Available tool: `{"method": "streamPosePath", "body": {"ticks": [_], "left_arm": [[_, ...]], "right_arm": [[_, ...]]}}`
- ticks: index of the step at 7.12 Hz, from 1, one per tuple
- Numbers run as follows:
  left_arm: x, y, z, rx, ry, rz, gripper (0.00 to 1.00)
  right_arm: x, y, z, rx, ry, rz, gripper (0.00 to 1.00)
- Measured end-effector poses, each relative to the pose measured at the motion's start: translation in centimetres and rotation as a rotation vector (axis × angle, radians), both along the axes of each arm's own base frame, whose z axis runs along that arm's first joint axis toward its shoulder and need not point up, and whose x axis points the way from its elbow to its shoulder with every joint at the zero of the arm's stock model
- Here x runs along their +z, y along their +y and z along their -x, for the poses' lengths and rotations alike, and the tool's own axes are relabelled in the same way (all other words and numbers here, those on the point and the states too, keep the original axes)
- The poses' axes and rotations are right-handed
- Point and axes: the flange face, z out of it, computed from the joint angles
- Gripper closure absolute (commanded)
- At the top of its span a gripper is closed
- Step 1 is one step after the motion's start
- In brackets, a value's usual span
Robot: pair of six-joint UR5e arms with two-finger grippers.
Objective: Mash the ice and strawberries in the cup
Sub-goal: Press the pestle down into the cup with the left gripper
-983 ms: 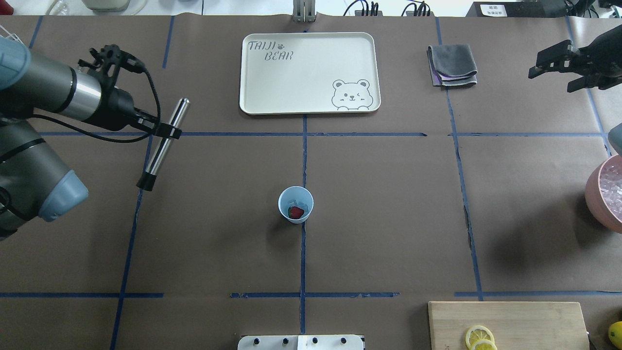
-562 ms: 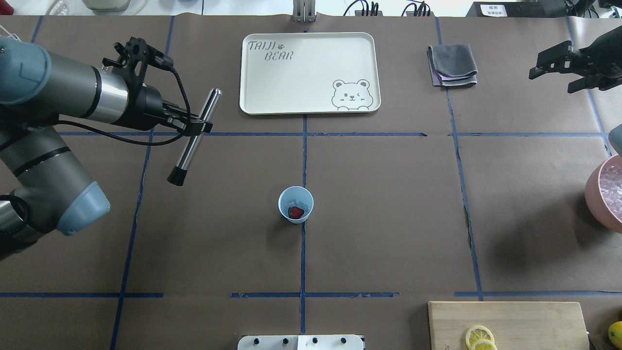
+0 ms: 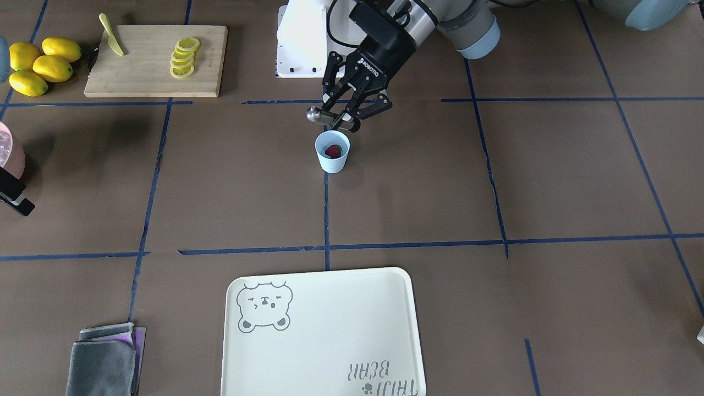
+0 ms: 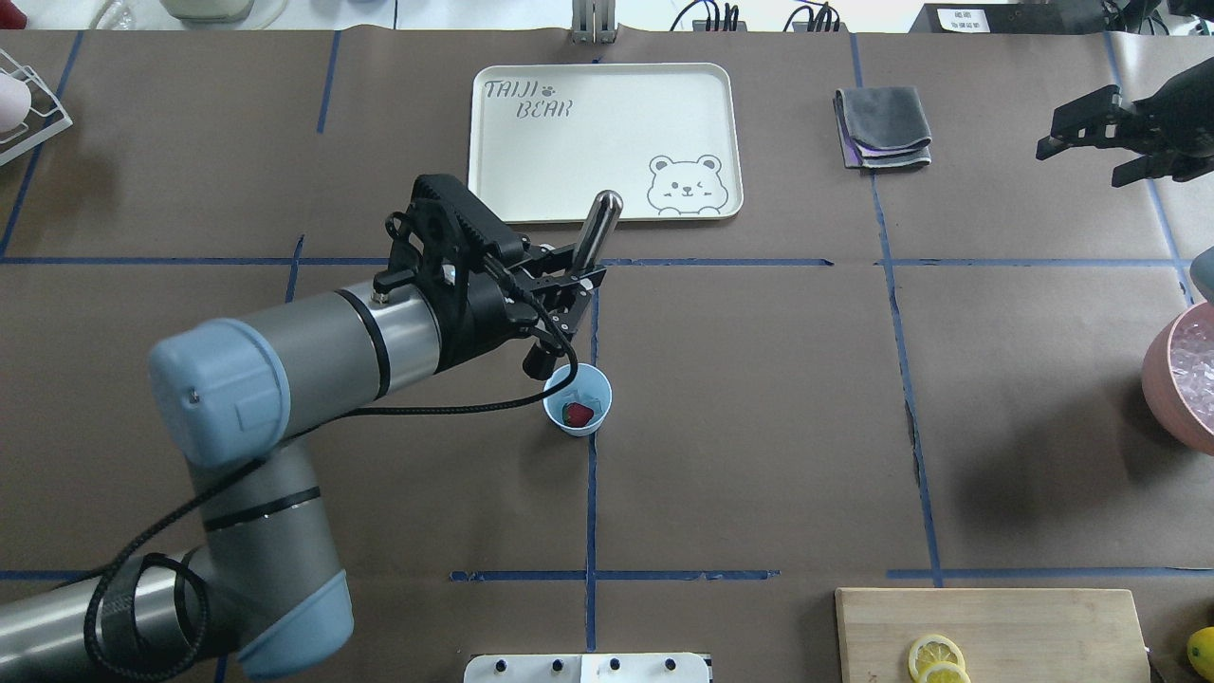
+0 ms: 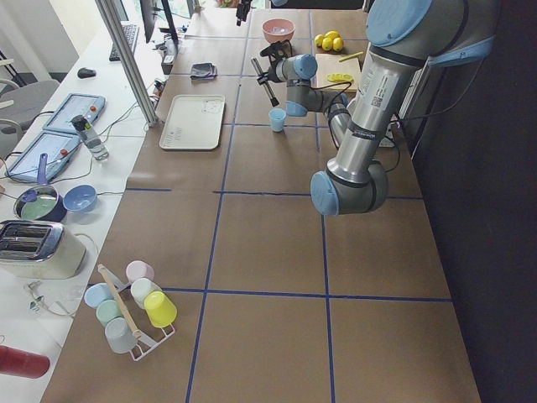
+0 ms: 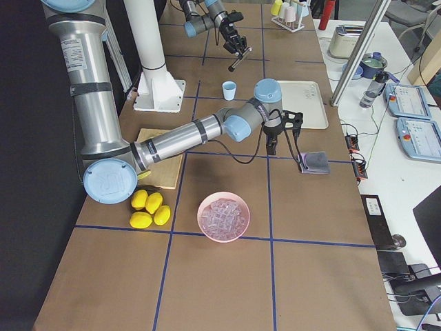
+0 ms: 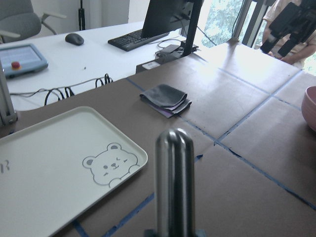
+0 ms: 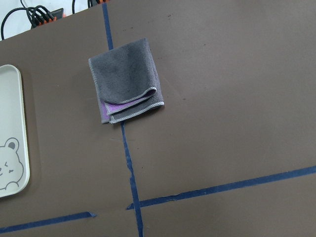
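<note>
The pale-blue cup (image 4: 560, 420) (image 3: 332, 160) stands upright near the table's middle. A dark-red strawberry (image 4: 578, 414) (image 3: 332, 150) lies inside it, with a pale lump of ice (image 4: 586, 391) beside it. My left gripper (image 4: 572, 281) (image 3: 352, 114) is shut on a tilted steel muddler (image 4: 595, 228) (image 7: 174, 182). The muddler's black tip (image 4: 539, 363) hangs just outside the cup's rim, above it and not inside. My right gripper (image 4: 1086, 142) hovers open and empty at the far right, above the table near the cloth.
A cream bear tray (image 4: 531, 152) and a folded grey cloth (image 4: 884, 128) (image 8: 126, 79) lie at the far side. A pink bowl of ice (image 4: 1162, 379) sits at the right edge. A cutting board (image 4: 1043, 626) with lemon slices is near my base.
My left arm swung right from the table's left side, carrying the muddler until its tip hangs by the cup's rim. The right gripper barely moved.
</note>
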Motion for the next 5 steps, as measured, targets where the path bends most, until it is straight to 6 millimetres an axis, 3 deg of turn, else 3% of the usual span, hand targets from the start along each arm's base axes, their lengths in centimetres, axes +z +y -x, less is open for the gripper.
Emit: {"method": "streamPosePath", "body": {"ticks": [3, 5], "left_arm": [[0.8, 1.6, -2.0, -0.104, 0.053, -0.119, 0.97], [3.0, 2.0, -3.8, -0.112, 0.066, -0.182, 0.97]], "right_arm": [[0.0, 0.0, 0.0, 0.000, 0.000, 0.000, 0.00], [-0.2, 0.0, 0.0, 0.000, -0.001, -0.004, 0.00]]}}
